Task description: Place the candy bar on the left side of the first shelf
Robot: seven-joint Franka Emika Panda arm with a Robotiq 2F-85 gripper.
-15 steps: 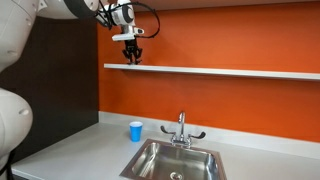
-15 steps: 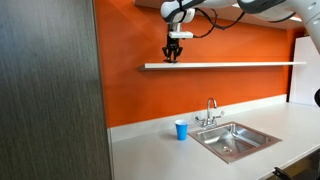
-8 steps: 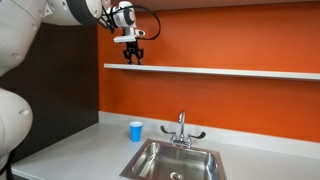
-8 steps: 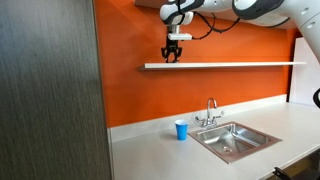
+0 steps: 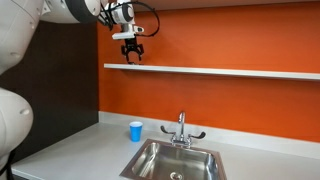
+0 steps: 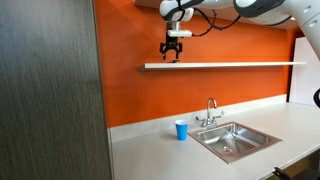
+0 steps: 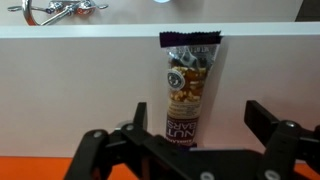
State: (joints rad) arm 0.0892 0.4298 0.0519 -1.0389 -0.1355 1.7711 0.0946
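Looking down through my wrist view, the candy bar (image 7: 186, 85) lies flat on the first shelf (image 7: 70, 50). Its long axis runs from 12 to 6 o'clock, square across the ledge. The dark crimped end points to 12 o'clock and reaches the shelf's edge, and the lettered end points to 6 o'clock, toward the orange wall. My gripper (image 5: 131, 60) hangs slightly tilted just above the shelf's 9 o'clock end in both exterior views, with my arm coming in from 10 o'clock in an exterior view. My fingers (image 7: 270, 135) stand wide apart, one on each side of the bar and clear of it.
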